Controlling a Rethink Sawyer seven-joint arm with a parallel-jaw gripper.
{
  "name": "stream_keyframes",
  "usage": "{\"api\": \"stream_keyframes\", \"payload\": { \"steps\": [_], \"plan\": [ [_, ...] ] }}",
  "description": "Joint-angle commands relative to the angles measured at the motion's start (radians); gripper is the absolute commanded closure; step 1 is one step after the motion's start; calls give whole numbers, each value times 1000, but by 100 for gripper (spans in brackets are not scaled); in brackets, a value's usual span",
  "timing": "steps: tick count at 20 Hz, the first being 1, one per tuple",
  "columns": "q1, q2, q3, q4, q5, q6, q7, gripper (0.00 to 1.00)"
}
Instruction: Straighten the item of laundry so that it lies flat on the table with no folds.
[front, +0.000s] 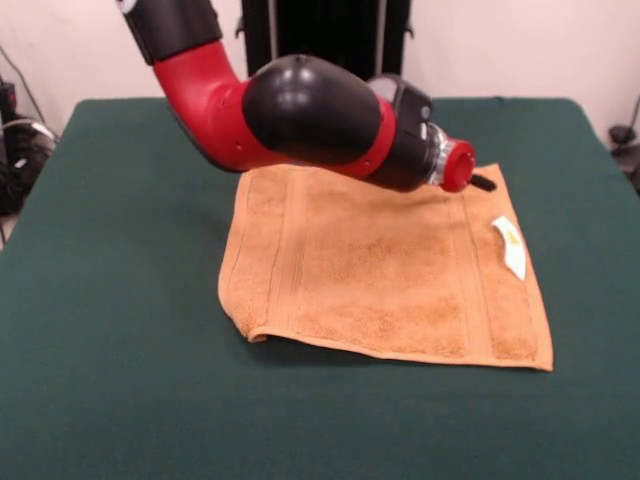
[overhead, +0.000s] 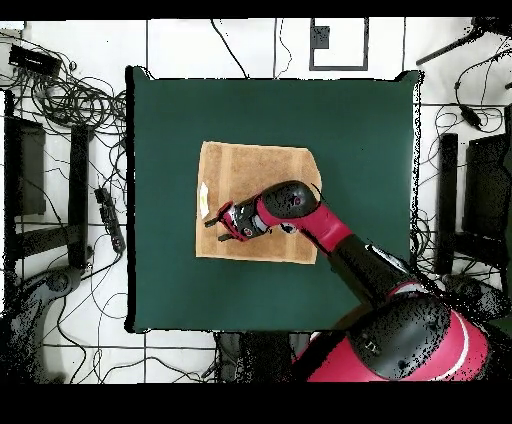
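The orange-tan towel (front: 380, 270) lies spread near the middle of the green table (front: 100, 320). Stripe bands run near its left and right edges, and a small white tag (front: 510, 247) sits at its right edge. Its near left corner (front: 250, 330) is curled over in a small fold. The same corner looks clipped in the overhead view (overhead: 314, 166). The red and black arm reaches over the towel's far part. My gripper (front: 484, 183) hangs just above the towel's far right corner. In the overhead view the gripper (overhead: 211, 222) is over the left edge of the towel (overhead: 255, 170).
The table (overhead: 370, 130) is far bigger than the towel, with bare green cloth on every side of it. The black pedestal (front: 320, 35) stands at the far edge. Cables and dark equipment (overhead: 70, 100) lie on the floor around the table.
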Motion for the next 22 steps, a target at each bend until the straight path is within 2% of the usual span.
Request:
{"api": "stream_keyframes", "payload": {
  "steps": [1, 6, 13, 22],
  "plan": [
    [53, 56, 54, 8, -32, -188, -6, 0],
    [76, 52, 24, 14, -76, -249, 20, 0],
    [140, 121, -28, -43, -93, -338, 55, 0],
    [300, 154, -154, -116, -88, -460, 194, 0]
  ]
}}
